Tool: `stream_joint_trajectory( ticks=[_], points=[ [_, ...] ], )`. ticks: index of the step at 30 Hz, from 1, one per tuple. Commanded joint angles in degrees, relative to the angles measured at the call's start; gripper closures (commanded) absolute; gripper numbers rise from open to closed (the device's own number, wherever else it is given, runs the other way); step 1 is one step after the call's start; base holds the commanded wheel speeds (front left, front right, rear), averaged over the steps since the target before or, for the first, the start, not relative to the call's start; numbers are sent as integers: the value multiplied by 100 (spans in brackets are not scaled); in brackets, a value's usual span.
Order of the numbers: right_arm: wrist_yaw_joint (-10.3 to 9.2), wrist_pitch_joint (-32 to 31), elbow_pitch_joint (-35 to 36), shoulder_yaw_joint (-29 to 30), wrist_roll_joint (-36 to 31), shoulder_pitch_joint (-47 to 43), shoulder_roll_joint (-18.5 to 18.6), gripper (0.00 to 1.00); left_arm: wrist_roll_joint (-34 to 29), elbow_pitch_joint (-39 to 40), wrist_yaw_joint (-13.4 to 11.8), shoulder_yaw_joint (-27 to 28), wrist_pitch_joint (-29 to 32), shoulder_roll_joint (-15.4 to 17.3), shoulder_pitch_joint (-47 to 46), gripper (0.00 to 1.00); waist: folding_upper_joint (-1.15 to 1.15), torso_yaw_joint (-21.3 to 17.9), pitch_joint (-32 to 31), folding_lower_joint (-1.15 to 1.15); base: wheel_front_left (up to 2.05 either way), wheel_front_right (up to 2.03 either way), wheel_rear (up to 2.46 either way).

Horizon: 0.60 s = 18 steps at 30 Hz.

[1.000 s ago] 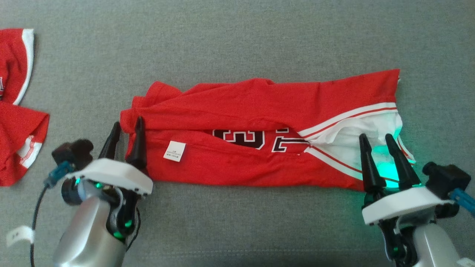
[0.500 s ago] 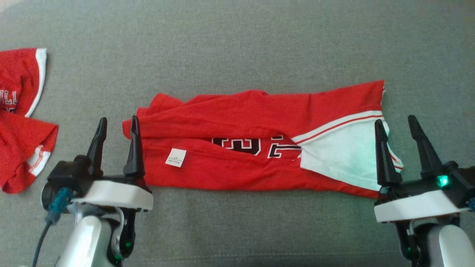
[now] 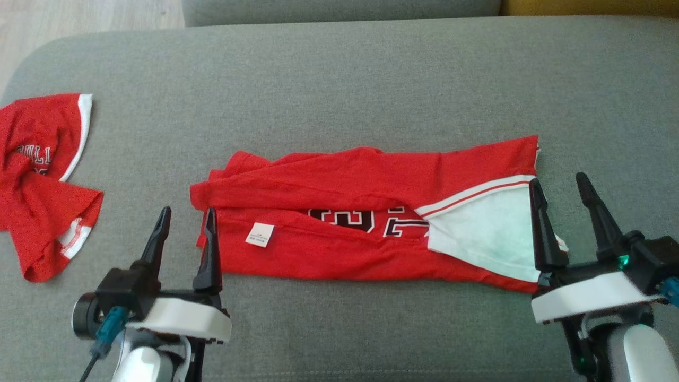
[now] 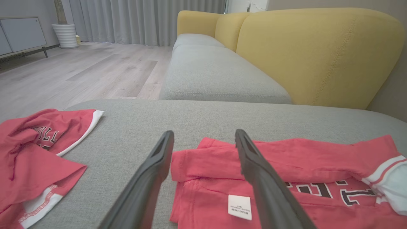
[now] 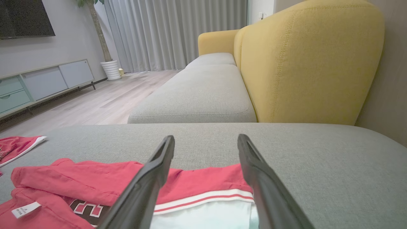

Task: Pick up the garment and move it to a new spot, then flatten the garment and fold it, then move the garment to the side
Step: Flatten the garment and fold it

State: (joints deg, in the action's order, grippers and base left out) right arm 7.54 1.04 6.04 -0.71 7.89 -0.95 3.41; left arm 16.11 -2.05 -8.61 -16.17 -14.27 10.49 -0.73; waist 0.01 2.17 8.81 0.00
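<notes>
The garment (image 3: 366, 212) is a red jersey with white trim and dark numerals, folded into a long band across the grey cushion (image 3: 339, 90); it also lies ahead in the left wrist view (image 4: 286, 171) and the right wrist view (image 5: 95, 181). A white label (image 3: 259, 234) shows near its left end. My left gripper (image 3: 186, 214) stands open at the jersey's left end, its right finger over the cloth edge, holding nothing. My right gripper (image 3: 558, 180) is open at the white right end, lifted clear of the cloth.
A second red jersey (image 3: 42, 180) lies crumpled at the cushion's left edge. Beyond the cushion is a yellow-backed sofa (image 4: 311, 51) with a grey seat, and wooden floor (image 4: 79, 70) to the left. Bare grey cushion lies in front of and behind the garment.
Both grippers stayed open and rose. The camera tilted up, so the whole scene shifted down in the head view.
</notes>
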Motion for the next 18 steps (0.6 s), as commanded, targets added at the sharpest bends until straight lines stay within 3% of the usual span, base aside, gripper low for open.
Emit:
stream_joint_trajectory(
  ticks=[1,18],
  points=[
    [-5,-5,159,-96,-27,10,-5,0,-72,209,-39,171,-29,109,-144,0,-1,11,-36,0,0,0,0],
    [-5,-63,100,-77,-22,-88,-38,0,-47,213,-79,92,42,172,-138,0,-1,-6,-94,0,0,0,0]
  ],
)
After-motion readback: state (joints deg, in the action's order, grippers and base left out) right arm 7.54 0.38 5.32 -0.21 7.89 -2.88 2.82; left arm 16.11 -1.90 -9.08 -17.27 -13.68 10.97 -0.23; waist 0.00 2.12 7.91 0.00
